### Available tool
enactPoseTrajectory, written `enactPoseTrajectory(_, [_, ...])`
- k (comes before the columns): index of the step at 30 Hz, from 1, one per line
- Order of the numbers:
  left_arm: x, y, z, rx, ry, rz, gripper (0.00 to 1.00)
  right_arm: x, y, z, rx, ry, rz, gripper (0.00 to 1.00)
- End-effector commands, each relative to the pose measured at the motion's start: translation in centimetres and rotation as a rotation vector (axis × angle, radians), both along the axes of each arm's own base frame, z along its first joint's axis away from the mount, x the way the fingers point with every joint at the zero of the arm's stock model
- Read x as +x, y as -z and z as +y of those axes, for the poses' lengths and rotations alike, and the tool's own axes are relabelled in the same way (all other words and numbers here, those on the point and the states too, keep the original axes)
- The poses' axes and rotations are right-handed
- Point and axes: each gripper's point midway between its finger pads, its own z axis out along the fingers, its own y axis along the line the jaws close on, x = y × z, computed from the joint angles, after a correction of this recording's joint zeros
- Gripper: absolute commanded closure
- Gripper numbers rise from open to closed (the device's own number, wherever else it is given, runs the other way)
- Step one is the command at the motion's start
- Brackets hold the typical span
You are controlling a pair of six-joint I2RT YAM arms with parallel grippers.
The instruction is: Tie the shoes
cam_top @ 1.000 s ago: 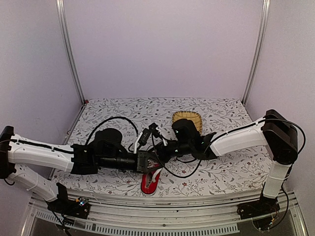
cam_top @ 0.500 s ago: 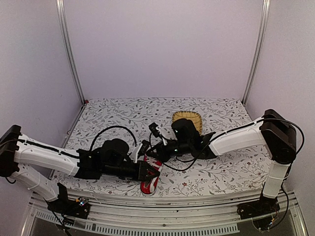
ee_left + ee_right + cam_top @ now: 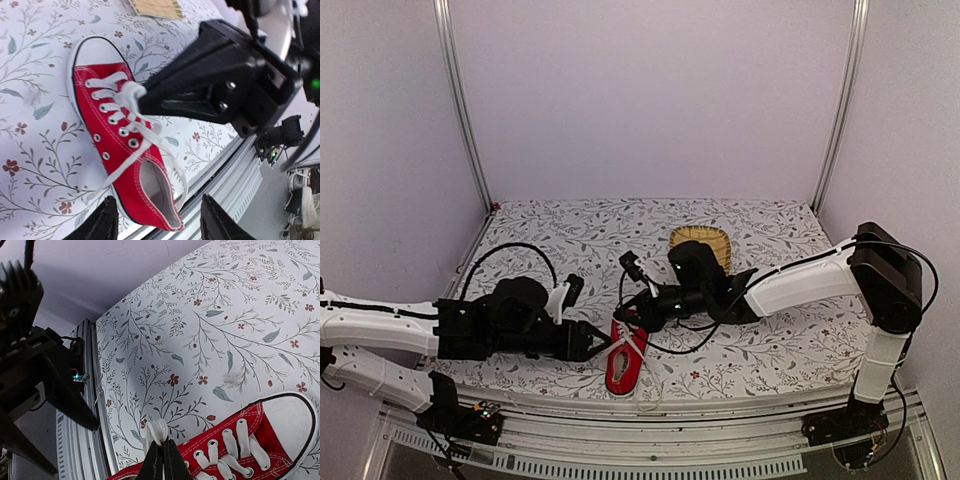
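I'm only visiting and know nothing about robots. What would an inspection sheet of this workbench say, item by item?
Surface: floral cloth covers the table.
Job's things: one red sneaker lies near the front edge, toe pointing away from the arms. Its white laces are loose, with no bow.
Clutter: a yellow woven basket sits behind the right arm.
Grippers: left gripper is open beside the shoe and holds nothing. Right gripper is shut, pinching a lace loop.
Cables: black cables loop along both arms.
Surroundings: pale walls and metal corner posts.
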Motion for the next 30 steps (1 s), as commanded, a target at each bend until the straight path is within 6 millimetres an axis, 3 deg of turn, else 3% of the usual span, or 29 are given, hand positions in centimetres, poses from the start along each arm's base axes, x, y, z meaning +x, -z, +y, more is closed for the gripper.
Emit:
enactPoseTrajectory(1, [2.2, 0.4, 2.5, 0.030, -0.051, -0.077, 0.43, -1.1, -1.7, 0.8, 0.066, -0.086, -0.031, 0.98])
enactPoseTrajectory(7, [5.5, -2.5, 3.0, -0.122, -0.109, -0.185, 0.42, -2.2, -2.0, 0.5, 0.095, -0.134, -0.025, 0.98])
enactPoseTrajectory(12, [6.5, -4.3, 2.1, -0.217, -0.101, -0.220, 0.40, -2.8, -1.8, 0.4, 0.101, -0.156, -0.018, 0.98])
enactPoseTrajectory(19, [6.9, -2.9, 0.4, -0.197, -0.053, -0.169, 0.40, -3.1, -1.8, 0.6, 0.108, -0.170, -0.021, 0.98])
enactPoseTrajectory(27, [6.8, -2.5, -0.7, -0.250, -0.034, -0.129, 0.55, -3.2, -1.7, 0.6, 0.108, -0.172, -0.018, 0.98])
enactPoseTrajectory(30, [6.7, -2.3, -1.0, -0.262, -0.026, -0.115, 0.56, -3.1, -1.7, 0.7, 0.108, -0.169, -0.022, 0.98])
